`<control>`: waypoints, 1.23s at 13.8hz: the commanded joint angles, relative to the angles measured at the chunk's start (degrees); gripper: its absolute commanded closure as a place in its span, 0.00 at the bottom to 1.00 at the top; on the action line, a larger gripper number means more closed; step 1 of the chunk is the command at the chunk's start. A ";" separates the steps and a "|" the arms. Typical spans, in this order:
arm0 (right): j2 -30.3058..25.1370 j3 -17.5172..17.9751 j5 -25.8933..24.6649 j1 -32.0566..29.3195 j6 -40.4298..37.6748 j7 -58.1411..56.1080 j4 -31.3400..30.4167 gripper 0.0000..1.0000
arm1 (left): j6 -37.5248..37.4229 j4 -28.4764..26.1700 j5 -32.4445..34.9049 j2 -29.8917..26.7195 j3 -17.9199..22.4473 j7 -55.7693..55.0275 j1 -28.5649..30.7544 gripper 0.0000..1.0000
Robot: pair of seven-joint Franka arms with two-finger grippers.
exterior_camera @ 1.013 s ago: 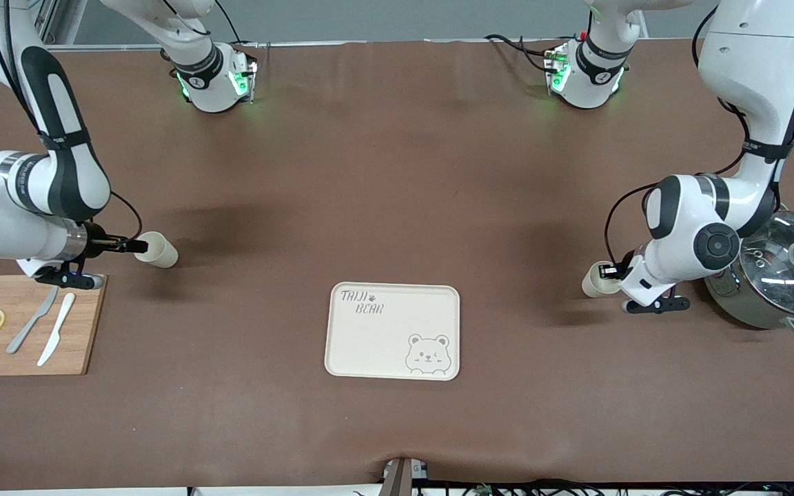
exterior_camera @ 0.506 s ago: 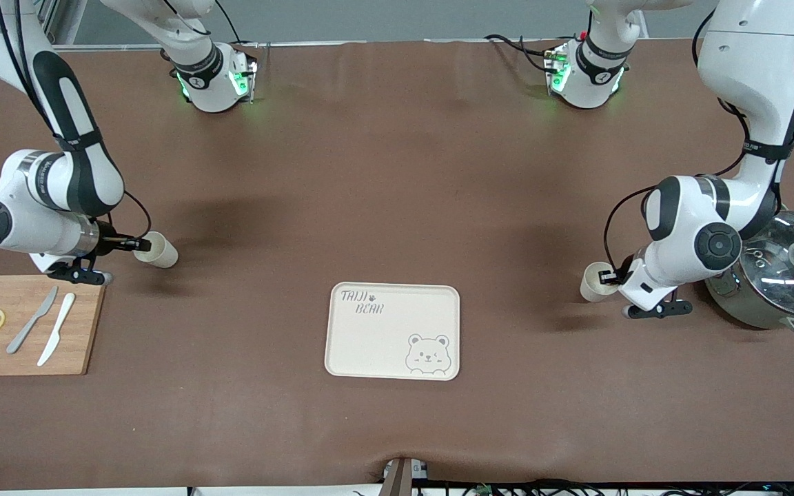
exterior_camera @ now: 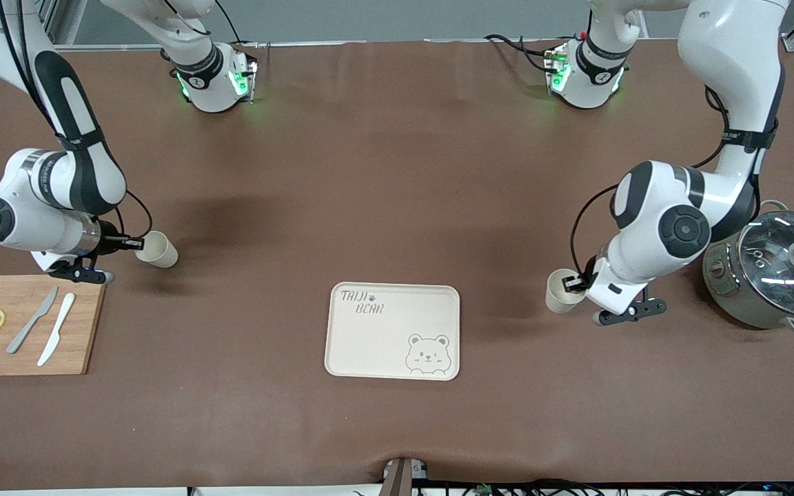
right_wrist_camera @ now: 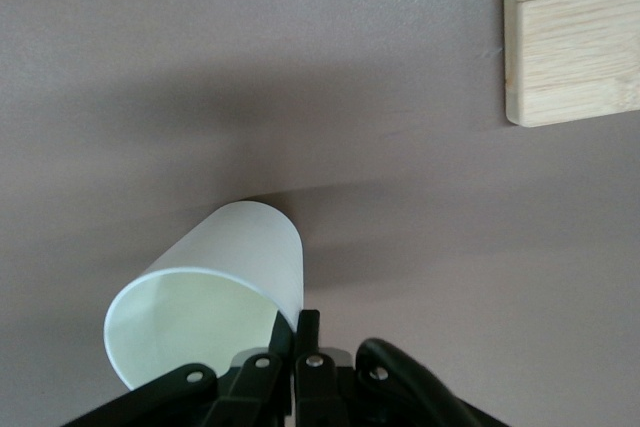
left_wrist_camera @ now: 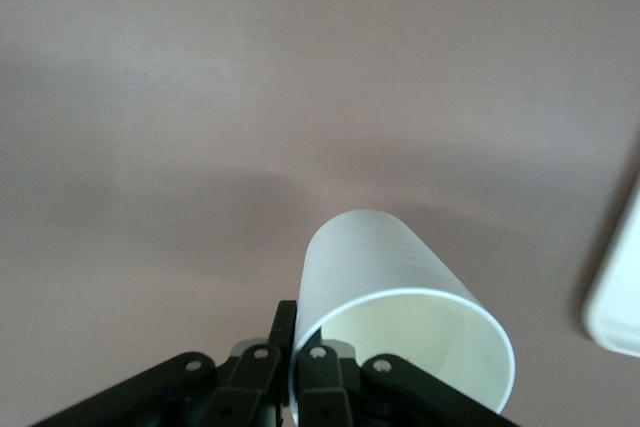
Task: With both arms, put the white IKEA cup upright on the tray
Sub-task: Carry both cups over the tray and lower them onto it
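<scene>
Two white cups are being held by the rim: the left gripper [exterior_camera: 578, 283] is pinching one cup [exterior_camera: 560, 293] near the tray [exterior_camera: 392, 331], the right gripper [exterior_camera: 136, 243] is pinching another cup [exterior_camera: 157, 249] well apart from the tray. Next, each likely needs placing upright onto it.

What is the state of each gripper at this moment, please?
Left gripper: jaws shut on the rim of a white cup, near the tray.
Right gripper: jaws shut on the rim of another white cup.
</scene>
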 commanded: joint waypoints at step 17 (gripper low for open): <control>4.36 1.30 8.63 17.91 -24.21 33.76 28.50 1.00 | 0.53 25.46 0.03 21.40 1.40 -19.87 -15.86 1.00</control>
